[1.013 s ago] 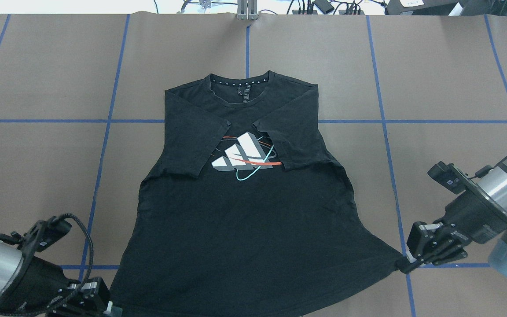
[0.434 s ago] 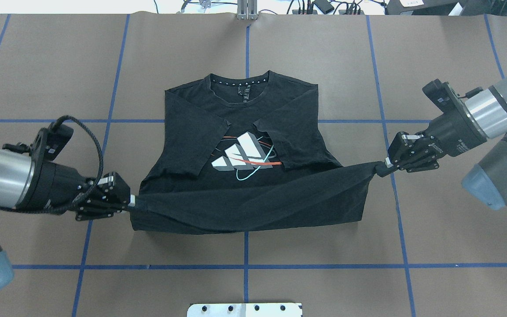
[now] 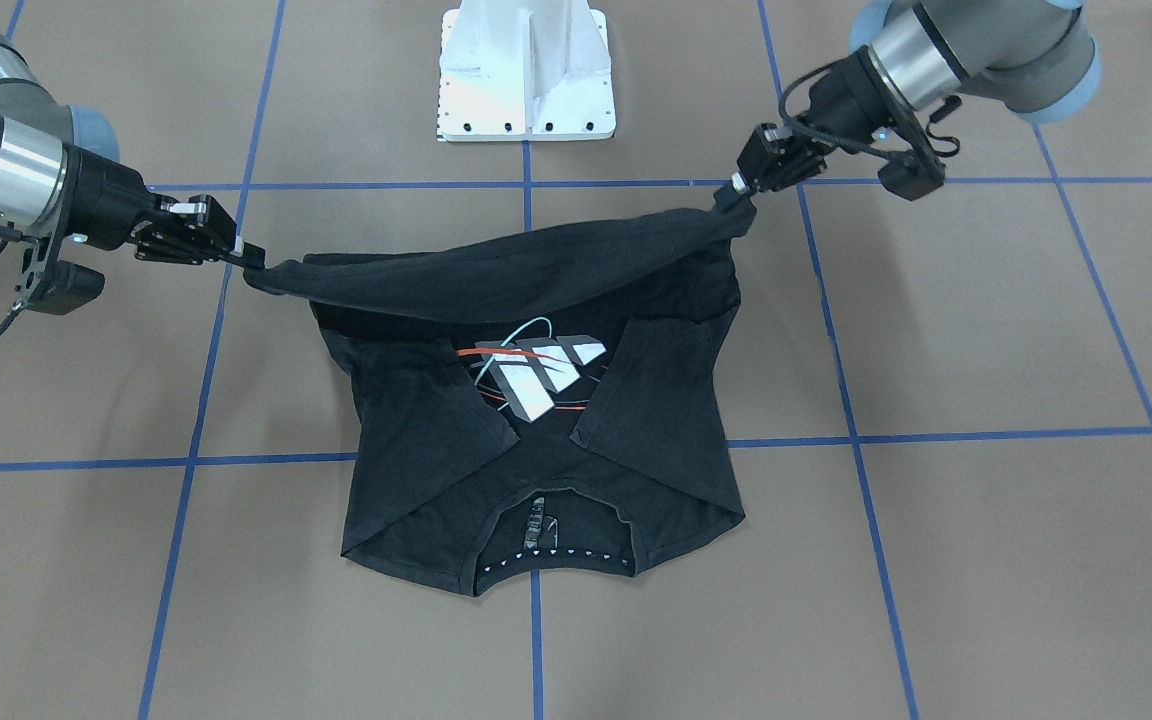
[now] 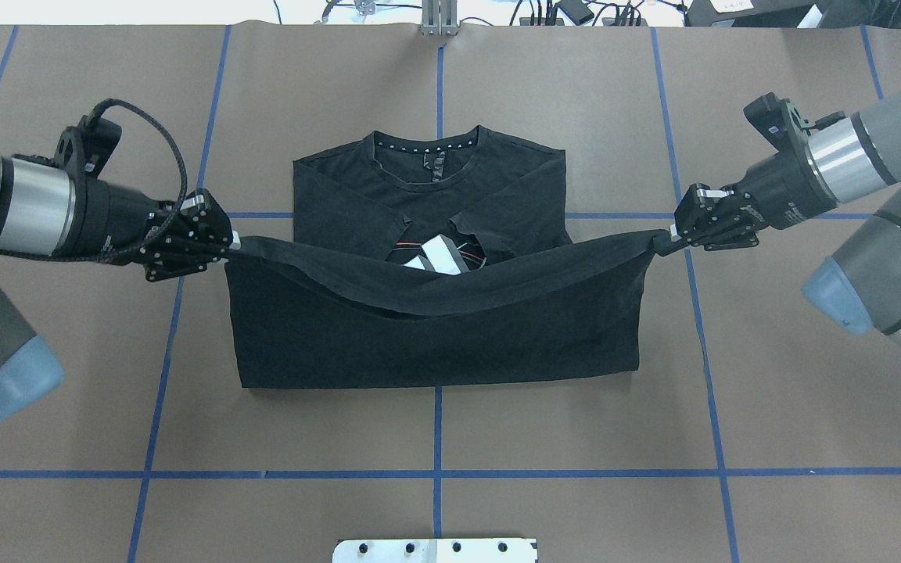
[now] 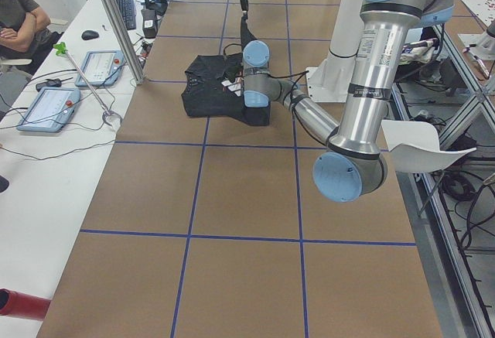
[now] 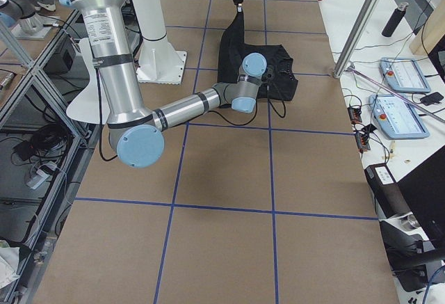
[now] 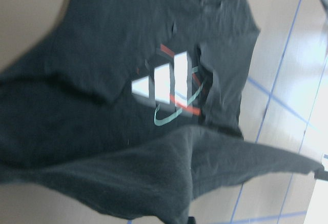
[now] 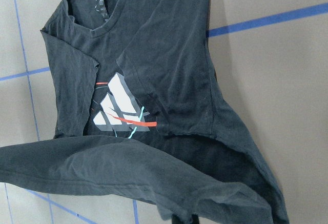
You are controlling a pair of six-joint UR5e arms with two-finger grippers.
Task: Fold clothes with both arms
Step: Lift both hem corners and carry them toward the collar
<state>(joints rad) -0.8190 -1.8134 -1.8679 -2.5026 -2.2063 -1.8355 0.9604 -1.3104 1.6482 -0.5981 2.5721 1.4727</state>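
Note:
The black T-shirt (image 4: 435, 344) lies chest-up on the brown table, collar (image 4: 427, 148) at the far side and both sleeves folded in over the chest. Its bottom hem is lifted and stretched taut between my two grippers, hanging over the lower half. My left gripper (image 4: 233, 242) (image 3: 736, 195) is shut on one hem corner. My right gripper (image 4: 665, 241) (image 3: 248, 257) is shut on the other. The white-grey chest print (image 4: 439, 256) (image 3: 531, 372) (image 7: 166, 83) (image 8: 120, 108) peeks out just past the raised hem in the overhead view.
The white pedestal base (image 3: 526, 70) (image 4: 435, 550) sits at the near table edge. Blue tape lines (image 4: 439, 438) grid the brown tabletop. In the left side view a white bench with tablets (image 5: 46, 106), a metal post (image 5: 116, 21) and a seated person (image 5: 15, 13) border the table.
Both grippers have carried the hem away from the robot towards the collar. The raised lower half now hides part of the print from above.

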